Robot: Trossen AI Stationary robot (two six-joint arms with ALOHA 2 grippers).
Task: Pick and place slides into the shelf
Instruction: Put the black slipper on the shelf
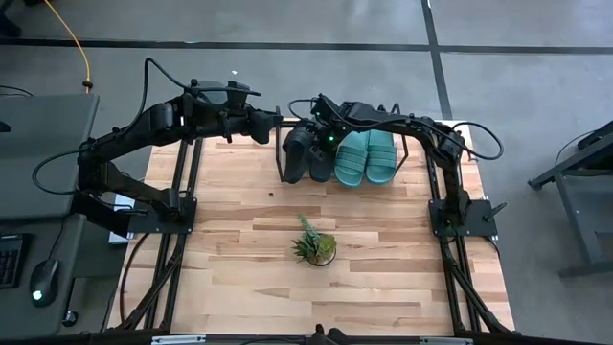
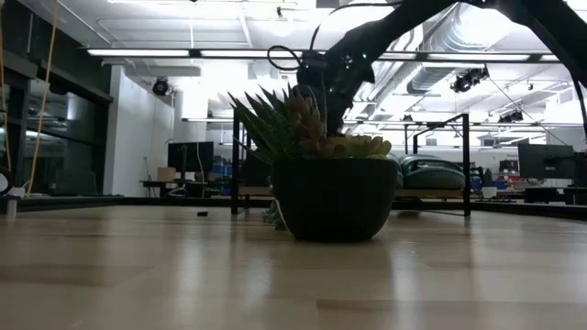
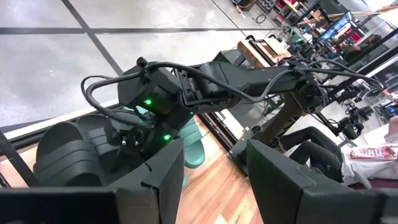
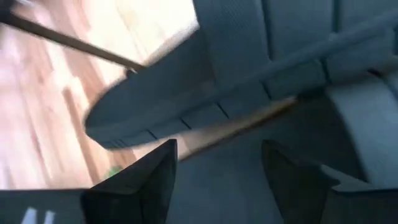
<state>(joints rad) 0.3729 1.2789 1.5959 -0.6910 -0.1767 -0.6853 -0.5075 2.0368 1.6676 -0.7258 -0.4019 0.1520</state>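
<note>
Two teal slides [image 1: 365, 156] with wide straps lie side by side on the shelf [image 1: 414, 144] at the table's far edge. Two black slides [image 1: 305, 153] sit just left of them, the leftmost tilted outward. The right gripper [image 1: 319, 123] hangs over the black pair, fingers apart, holding nothing. The left gripper [image 1: 276, 129] waits just left of the shelf, fingers apart.

Grey floor [image 1: 287, 24], ceiling strip lights [image 2: 183, 52], possibly ducts.
</note>
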